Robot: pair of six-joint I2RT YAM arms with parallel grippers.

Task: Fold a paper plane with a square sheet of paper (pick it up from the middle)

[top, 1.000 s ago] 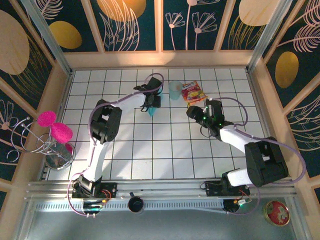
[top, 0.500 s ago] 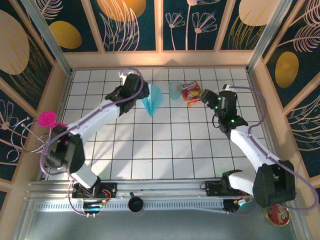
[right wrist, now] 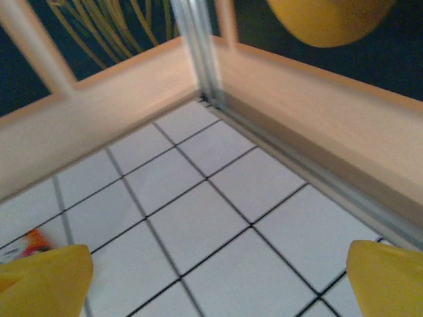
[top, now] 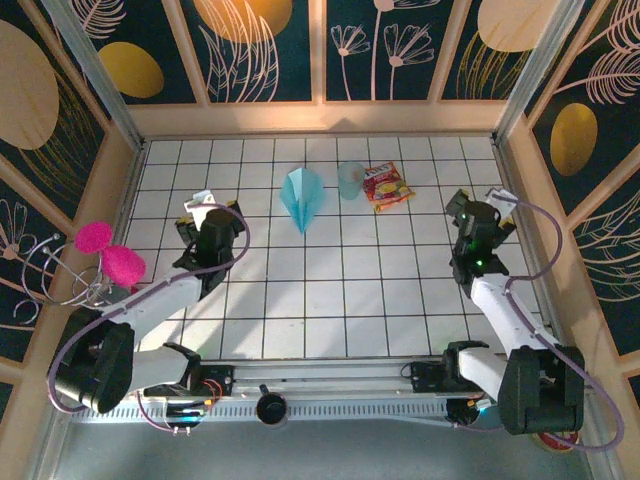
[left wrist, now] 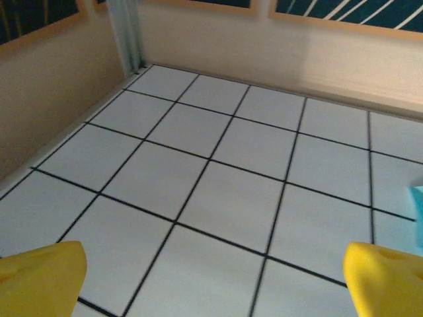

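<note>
paper plane [top: 302,198] lies flat on the tiled surface [top: 340,290], far half, a bit left of centre; point faces the near edge, wide end faces the back wall, centre ridge visible

nothing touching it, nothing on top of it

pale blue cup [top: 351,180] just to its right, small gap between them; red-and-yellow snack packet [top: 388,186] right beside the cup on the far side from the plane, can't tell if cup and packet touch

inside the left wall: wire stand with pink pom-poms [top: 110,255]; round tin [top: 553,425] by the right arm's base, off the tiles

left end effector [top: 215,203] sits left of the plane and a little nearer the bases, well apart from it, open tiles between; jaws spread wide, holding nothing. left wrist view agrees: end effector [left wrist: 211,284] with yellow fingertips [left wrist: 39,281] at opposite corners, bare tiles between, a sliver of teal at the right edge

right end effector [top: 480,200] is over by the right wall, well apart from packet, cup and plane; jaws spread wide, empty. right wrist view: end effector [right wrist: 211,284], yellow fingertips [right wrist: 386,277] far apart, pointing at the back right corner, packet's edge [right wrist: 30,243] at the left

path to the plane is clear from the near side and the left; cup and packet crowd its right
</note>
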